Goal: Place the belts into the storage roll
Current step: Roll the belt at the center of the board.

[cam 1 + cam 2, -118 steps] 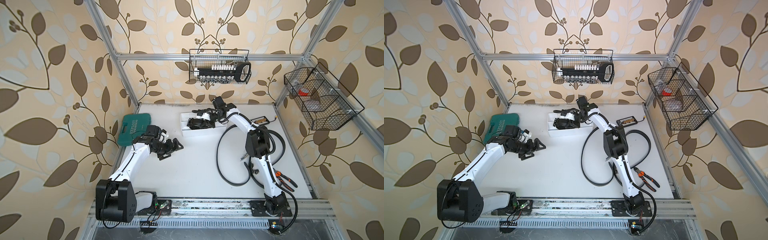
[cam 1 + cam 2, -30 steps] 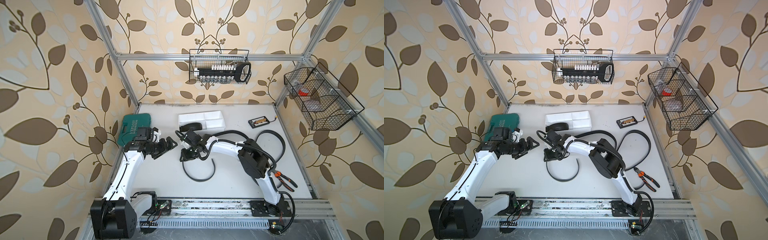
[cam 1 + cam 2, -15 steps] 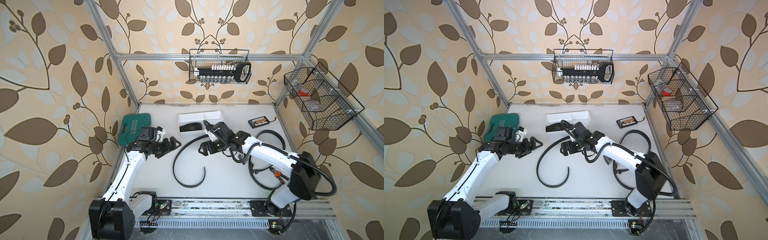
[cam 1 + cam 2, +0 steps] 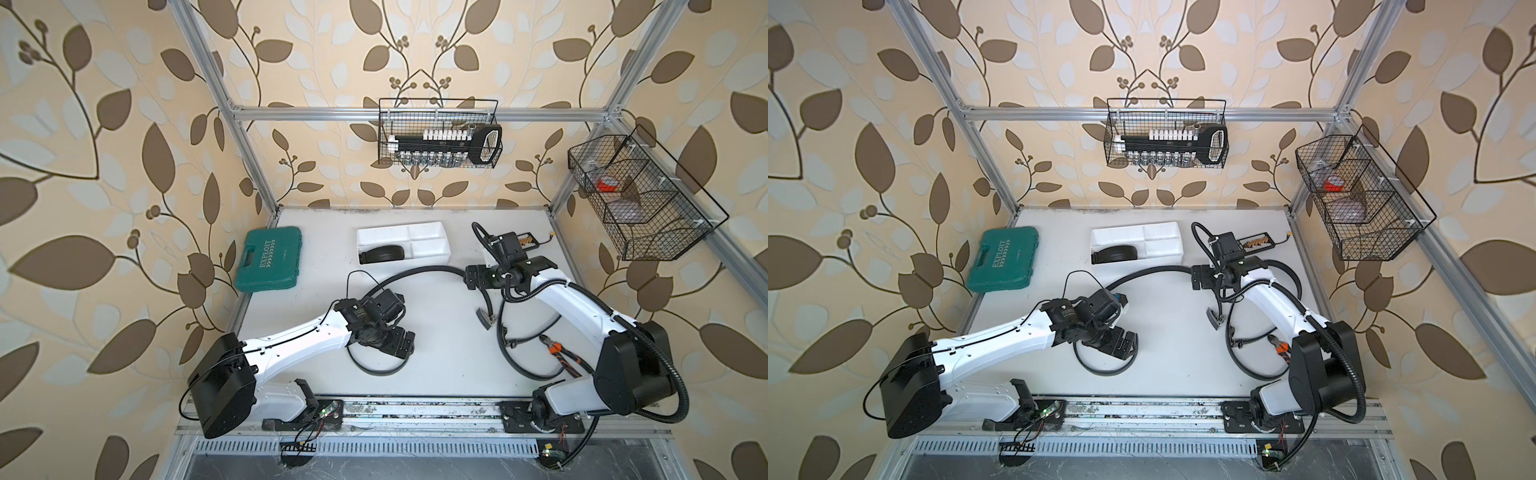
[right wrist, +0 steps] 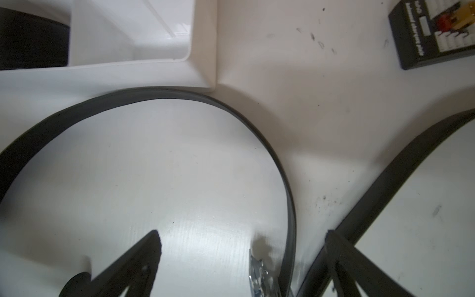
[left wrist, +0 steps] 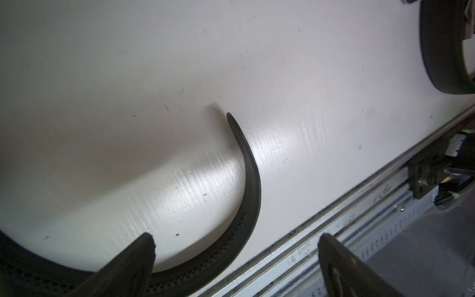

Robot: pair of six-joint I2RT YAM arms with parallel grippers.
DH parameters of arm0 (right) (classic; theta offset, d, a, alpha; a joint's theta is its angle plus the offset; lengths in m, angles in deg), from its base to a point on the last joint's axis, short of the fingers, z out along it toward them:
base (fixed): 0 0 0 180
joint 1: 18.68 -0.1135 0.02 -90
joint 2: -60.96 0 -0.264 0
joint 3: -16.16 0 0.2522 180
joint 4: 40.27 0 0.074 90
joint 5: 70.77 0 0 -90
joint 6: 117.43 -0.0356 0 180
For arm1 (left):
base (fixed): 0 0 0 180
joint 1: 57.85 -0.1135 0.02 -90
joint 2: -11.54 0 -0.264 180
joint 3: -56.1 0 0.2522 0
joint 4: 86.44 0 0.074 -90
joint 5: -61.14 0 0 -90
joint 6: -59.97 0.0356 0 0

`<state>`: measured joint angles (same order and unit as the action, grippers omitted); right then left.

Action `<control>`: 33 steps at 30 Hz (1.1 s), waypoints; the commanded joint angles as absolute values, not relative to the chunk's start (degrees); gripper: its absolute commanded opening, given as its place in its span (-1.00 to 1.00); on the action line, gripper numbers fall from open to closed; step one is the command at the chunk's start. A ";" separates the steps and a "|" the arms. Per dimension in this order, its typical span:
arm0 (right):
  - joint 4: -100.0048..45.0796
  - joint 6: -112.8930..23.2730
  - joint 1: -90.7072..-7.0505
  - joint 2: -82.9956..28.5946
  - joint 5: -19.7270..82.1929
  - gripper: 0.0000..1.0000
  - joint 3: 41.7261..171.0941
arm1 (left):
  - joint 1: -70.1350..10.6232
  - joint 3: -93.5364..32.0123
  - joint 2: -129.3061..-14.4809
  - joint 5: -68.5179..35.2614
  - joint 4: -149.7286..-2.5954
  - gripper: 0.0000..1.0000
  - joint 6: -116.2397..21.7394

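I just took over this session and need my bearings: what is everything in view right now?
belts: three, black; coiled belt in the tray, long belt loose mid-table, third belt looped at near right
tray: one, white, back centre
case: one, green, back left
pliers: one, orange and black, near right
connector board: one, black, back right
baskets: two, black wire; back wall basket, right wall basket
arms: two, white and black; left arm above the long belt's tip end, right arm by its buckle end; jaws open, empty
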<state>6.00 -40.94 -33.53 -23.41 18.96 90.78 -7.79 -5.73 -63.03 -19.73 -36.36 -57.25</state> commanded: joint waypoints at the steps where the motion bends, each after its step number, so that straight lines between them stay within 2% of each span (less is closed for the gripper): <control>1: 4.36 -39.20 -31.53 -25.15 19.37 0.99 90.77 | -5.49 -5.96 -63.85 -23.61 -38.28 0.98 -54.58; 6: 5.52 -37.87 -28.46 -30.58 19.85 0.99 93.08 | 0.90 -8.10 -68.54 -29.11 -35.20 0.98 -51.44; 10: 6.05 -37.03 -27.27 -33.88 20.36 0.99 94.83 | 2.70 -7.65 -73.11 -30.69 -35.11 0.94 -52.21; 18: 6.02 -37.44 -27.13 -35.91 22.84 0.99 94.89 | 2.79 -6.17 -74.37 -33.45 -35.84 0.62 -53.54; 22: 5.49 -37.71 -27.19 -36.13 24.03 0.98 93.38 | 2.70 -6.50 -76.28 -33.86 -36.14 0.34 -53.57; 26: 5.22 -37.62 -27.18 -36.76 24.06 0.98 92.77 | 2.62 -6.44 -76.90 -33.66 -37.76 -0.06 -53.86; 29: 5.30 -37.80 -27.13 -37.76 26.04 0.98 93.05 | 1.10 -6.97 -76.96 -32.18 -39.97 -0.48 -54.21; 33: 5.57 -37.97 -27.13 -39.56 28.21 0.98 93.12 | -3.64 -8.89 -78.13 -27.90 -43.14 -0.68 -55.24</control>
